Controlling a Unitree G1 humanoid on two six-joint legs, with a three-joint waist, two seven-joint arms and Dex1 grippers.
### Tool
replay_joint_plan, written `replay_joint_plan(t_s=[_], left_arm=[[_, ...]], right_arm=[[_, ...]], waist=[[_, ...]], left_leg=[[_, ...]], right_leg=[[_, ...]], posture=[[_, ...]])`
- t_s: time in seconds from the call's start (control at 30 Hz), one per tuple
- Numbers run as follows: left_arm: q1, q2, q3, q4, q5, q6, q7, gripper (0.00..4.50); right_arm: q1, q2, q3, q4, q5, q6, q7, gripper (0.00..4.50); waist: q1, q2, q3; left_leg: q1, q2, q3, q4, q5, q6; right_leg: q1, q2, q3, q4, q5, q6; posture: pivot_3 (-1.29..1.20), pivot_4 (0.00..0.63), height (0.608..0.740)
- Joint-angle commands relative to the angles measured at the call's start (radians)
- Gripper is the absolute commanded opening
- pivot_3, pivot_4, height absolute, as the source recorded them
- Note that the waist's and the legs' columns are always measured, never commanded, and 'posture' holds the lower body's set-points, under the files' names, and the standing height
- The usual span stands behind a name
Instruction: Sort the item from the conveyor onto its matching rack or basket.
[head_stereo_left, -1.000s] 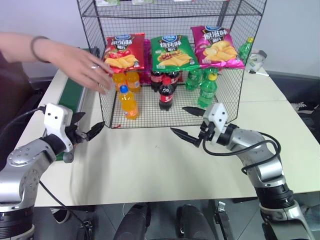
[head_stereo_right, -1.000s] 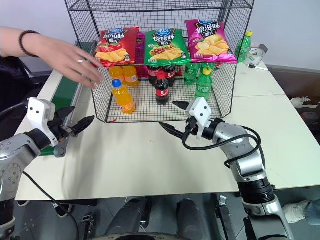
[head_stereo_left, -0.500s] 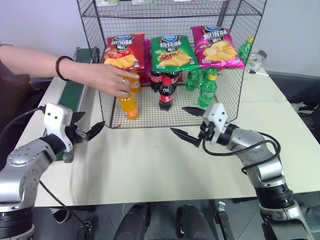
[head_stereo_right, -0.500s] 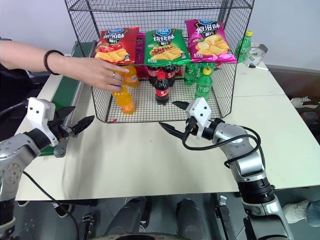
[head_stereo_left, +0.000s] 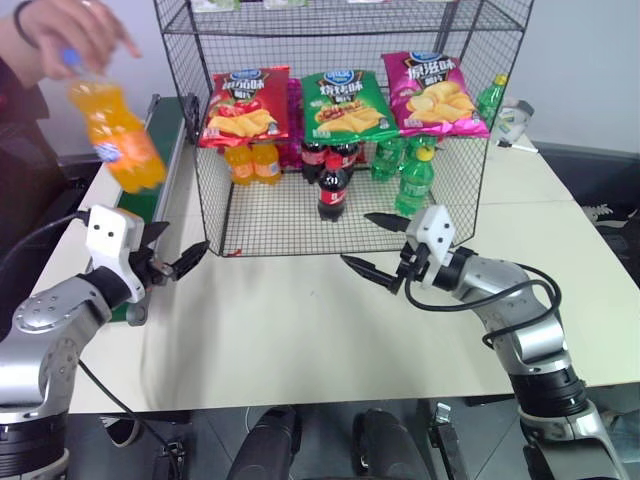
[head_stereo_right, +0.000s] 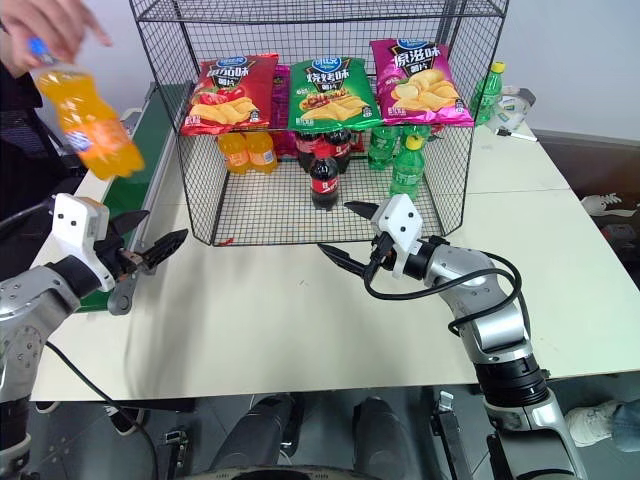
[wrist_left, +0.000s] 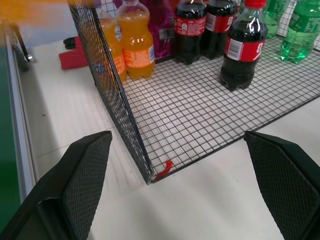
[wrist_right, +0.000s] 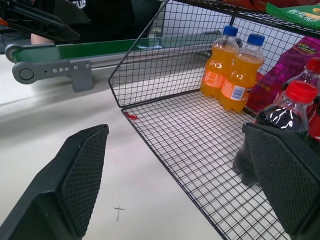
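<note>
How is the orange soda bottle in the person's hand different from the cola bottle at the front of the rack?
The orange soda bottle hangs tilted in the air, held by its top in a person's hand, above the green belt. The cola bottle stands upright on the rack floor. The soda is bright orange with a blue cap; the cola is dark with a red cap and red label. Both are small plastic drink bottles.

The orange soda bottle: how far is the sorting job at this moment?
Done: nothing visible for this bottle. Two orange bottles already stand in the black wire rack. In hand: a person's hand holds the orange soda bottle in the air above the conveyor. The left gripper and right gripper are open and hold nothing. Left: the bottle must reach the belt, then be picked and placed beside the orange ones.
</note>
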Motion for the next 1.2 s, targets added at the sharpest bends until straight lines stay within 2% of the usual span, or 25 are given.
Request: replay_joint_plan(t_s=[0.03,0.33,0.57,0.83,1.2], left_arm=[[0.027,-0.013,0.07,-0.021,-0.004,-0.012,0.032,4.43],[0.09,-0.084,0.163,0.02,0.033,-0.076,0.129,4.43],[0.052,-0.13,0.227,0.089,0.062,-0.149,0.231,4.43],[-0.028,-0.179,0.21,0.197,0.156,-0.226,0.374,4.43],[-0.069,-0.23,0.169,0.268,0.183,-0.307,0.391,4.43]], right_arm=[[-0.001,0.004,-0.01,-0.039,0.013,-0.003,-0.004,4.5],[-0.004,0.009,0.0,-0.036,0.017,0.003,0.004,4.5],[-0.012,0.017,0.004,-0.031,0.016,0.004,0.008,4.5],[-0.025,0.026,0.005,-0.02,0.007,-0.005,0.004,4.5],[-0.034,0.045,0.007,-0.018,-0.005,-0.015,-0.011,4.5]], waist=[[0.0,0.0,0.0],[0.0,0.0,0.0],[0.001,0.0,0.0],[0.002,0.0,0.0],[0.001,0.0,0.0]], left_leg=[[0.0,0.0,0.0,0.0,0.0,0.0],[0.0,0.0,0.0,-0.001,0.0,0.0],[0.0,0.0,0.0,-0.001,0.0,0.0],[0.0,0.0,0.0,-0.001,0.0,0.0],[0.0,0.0,0.0,0.0,0.0,0.0]], right_leg=[[0.0,0.0,0.0,0.0,0.0,0.0],[0.0,0.0,0.0,-0.001,0.0,0.0],[-0.002,0.0,0.0,-0.001,0.0,0.0],[-0.002,0.0,0.0,-0.001,0.002,0.003],[-0.001,0.0,-0.001,-0.001,0.002,0.003]], posture=[[0.0,0.15,0.74],[0.0,0.15,0.74],[0.0,0.15,0.74],[0.0,0.15,0.74],[0.0,0.15,0.74]])
